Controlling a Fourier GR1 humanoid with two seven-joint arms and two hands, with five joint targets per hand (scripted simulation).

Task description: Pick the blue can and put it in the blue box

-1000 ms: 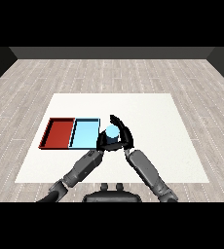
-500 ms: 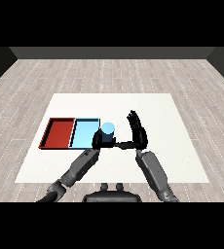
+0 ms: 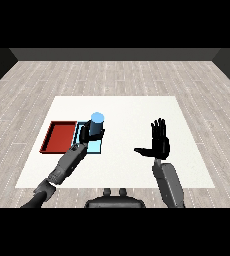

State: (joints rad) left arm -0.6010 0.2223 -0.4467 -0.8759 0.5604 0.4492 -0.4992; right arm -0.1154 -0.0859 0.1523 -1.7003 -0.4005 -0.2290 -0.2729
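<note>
A white table (image 3: pixel 132 115) bears a red tray (image 3: pixel 59 136) and a blue tray (image 3: pixel 98 147), touching side by side.

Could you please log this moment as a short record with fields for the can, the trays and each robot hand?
blue can: upright, held over the light blue tray
left robot hand: curled round the can
right robot hand: open, fingers straight, off to the right, holding nothing
red tray: directly left of the light blue tray

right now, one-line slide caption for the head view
Left hand curled round the blue can above the light blue tray; right hand open, apart.
</note>
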